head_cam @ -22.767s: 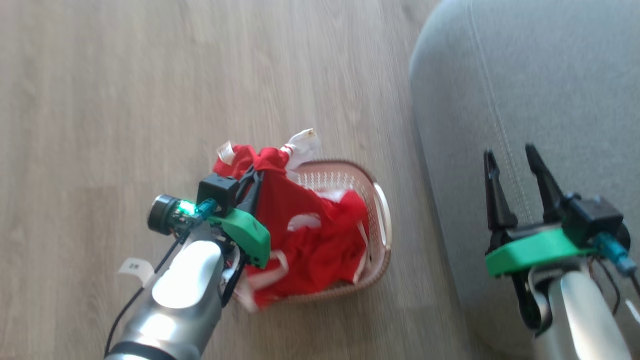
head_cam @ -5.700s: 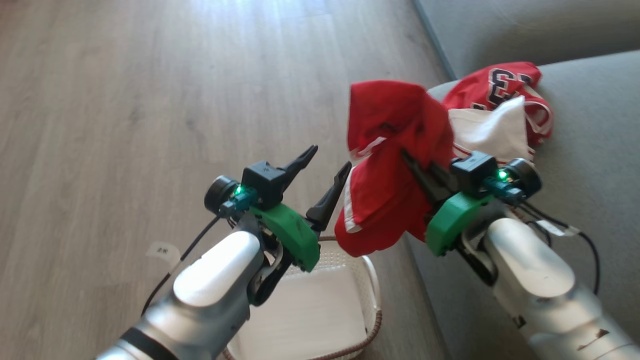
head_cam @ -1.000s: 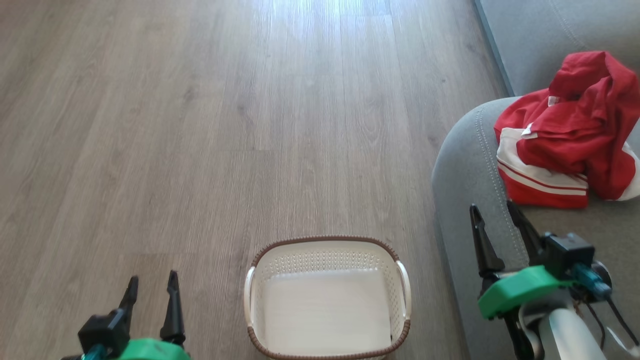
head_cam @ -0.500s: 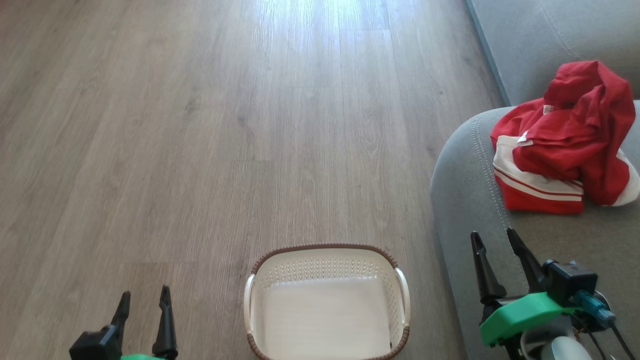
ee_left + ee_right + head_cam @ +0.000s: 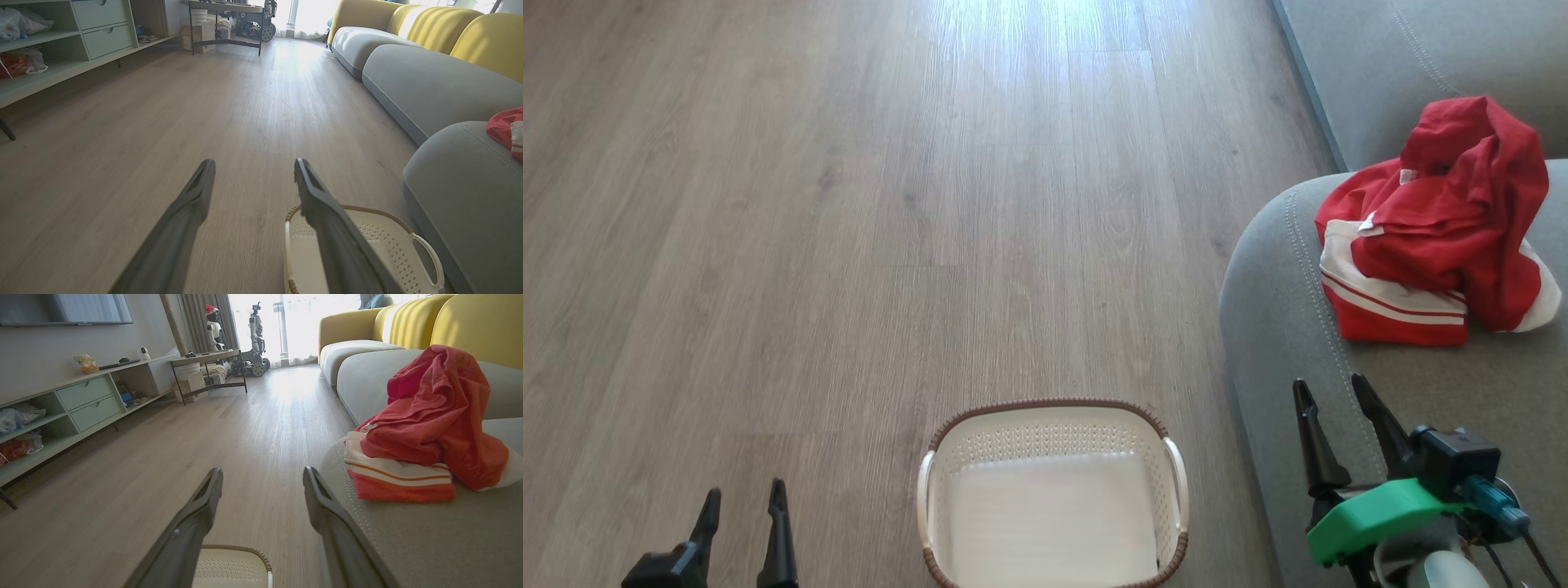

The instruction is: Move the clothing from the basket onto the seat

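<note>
Up at one o'clock from the right gripper (image 5: 1328, 384), spread wide and empty, lies the clothing (image 5: 1437, 237): red, white-striped, bunched.

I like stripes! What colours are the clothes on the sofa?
Bright red, with white panels and thin red-and-white stripes along one edge. The clothes show best in the right wrist view.

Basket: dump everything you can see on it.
The basket is a small rectangular white plastic tub with rounded corners, perforated walls, a brown woven-look rim and white side handles. It stands upright and empty on the wood floor, close beside the grey seat, a strip of floor showing between them.
</note>
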`<state>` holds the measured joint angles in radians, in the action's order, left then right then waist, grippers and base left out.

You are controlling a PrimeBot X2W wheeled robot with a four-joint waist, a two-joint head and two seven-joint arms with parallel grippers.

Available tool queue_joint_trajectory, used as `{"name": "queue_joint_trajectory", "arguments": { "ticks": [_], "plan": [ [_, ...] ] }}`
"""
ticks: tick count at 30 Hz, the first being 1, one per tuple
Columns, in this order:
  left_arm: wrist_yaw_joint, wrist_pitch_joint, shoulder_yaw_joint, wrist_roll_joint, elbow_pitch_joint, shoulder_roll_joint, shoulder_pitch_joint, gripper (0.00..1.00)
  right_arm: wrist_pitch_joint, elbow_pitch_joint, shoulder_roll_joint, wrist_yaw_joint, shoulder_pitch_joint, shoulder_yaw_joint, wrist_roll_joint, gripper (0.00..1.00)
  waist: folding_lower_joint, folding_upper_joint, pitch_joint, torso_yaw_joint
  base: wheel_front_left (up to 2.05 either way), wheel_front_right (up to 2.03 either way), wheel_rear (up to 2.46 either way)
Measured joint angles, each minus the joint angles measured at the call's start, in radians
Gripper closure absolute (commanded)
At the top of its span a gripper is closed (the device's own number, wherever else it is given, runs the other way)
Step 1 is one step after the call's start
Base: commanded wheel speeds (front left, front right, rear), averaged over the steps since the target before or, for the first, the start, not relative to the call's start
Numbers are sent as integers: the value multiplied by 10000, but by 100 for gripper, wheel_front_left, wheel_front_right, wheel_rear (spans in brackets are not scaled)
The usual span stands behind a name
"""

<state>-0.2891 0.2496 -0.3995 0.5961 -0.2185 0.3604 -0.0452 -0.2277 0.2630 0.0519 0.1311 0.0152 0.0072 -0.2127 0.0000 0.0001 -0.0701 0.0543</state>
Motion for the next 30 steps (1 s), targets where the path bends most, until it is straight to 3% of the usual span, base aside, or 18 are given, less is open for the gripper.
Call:
{"name": "queue_joint_trajectory", "arguments": {
  "ticks": [27,28,30],
  "plan": [
    [263,0,255,-443,-203,-171,4,0,-13,123,-2,0,-1,-48,2,0,0,0,68,9,0,0,0],
    [265,0,267,-443,-205,-178,4,100,-13,127,-2,0,-1,-48,2,100,0,0,71,8,0,0,0],
    [257,-17,201,-437,-453,-297,-18,100,-8,426,-2,0,34,-21,2,100,0,0,72,7,0,0,0]
  ]
}}
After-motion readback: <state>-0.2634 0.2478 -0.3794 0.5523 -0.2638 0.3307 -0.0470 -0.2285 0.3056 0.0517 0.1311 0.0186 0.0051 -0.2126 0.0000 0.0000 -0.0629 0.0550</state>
